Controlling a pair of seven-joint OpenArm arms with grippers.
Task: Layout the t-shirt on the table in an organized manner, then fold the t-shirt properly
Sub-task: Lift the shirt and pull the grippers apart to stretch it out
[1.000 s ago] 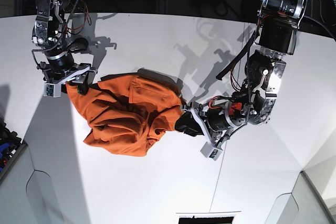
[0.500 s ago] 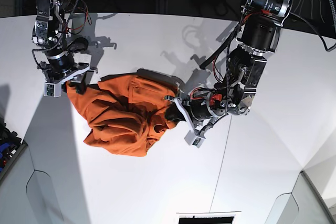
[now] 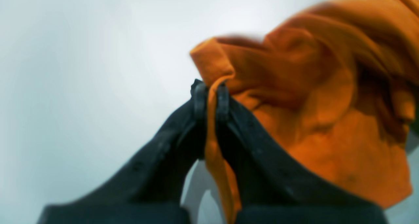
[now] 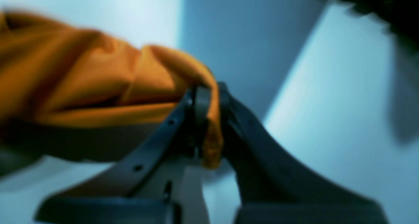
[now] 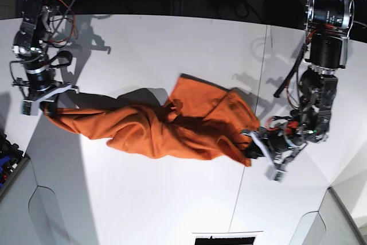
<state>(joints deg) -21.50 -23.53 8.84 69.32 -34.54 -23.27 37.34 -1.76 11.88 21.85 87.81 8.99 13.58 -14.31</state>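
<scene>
Left fingers (image 3: 222, 96) pinched tight on a fold of the burnt-orange cotton t-shirt (image 5: 172, 124); right fingers (image 4: 201, 101) likewise clamped on another edge of it. In base view the left gripper (image 5: 255, 144) sits low at the shirt's right end, the right gripper (image 5: 46, 100) at its left end, arms spread wide apart. Shirt lies stretched and rumpled across the white smooth desk (image 5: 143, 44). Wrist views are blurred; only base shows the full span.
</scene>
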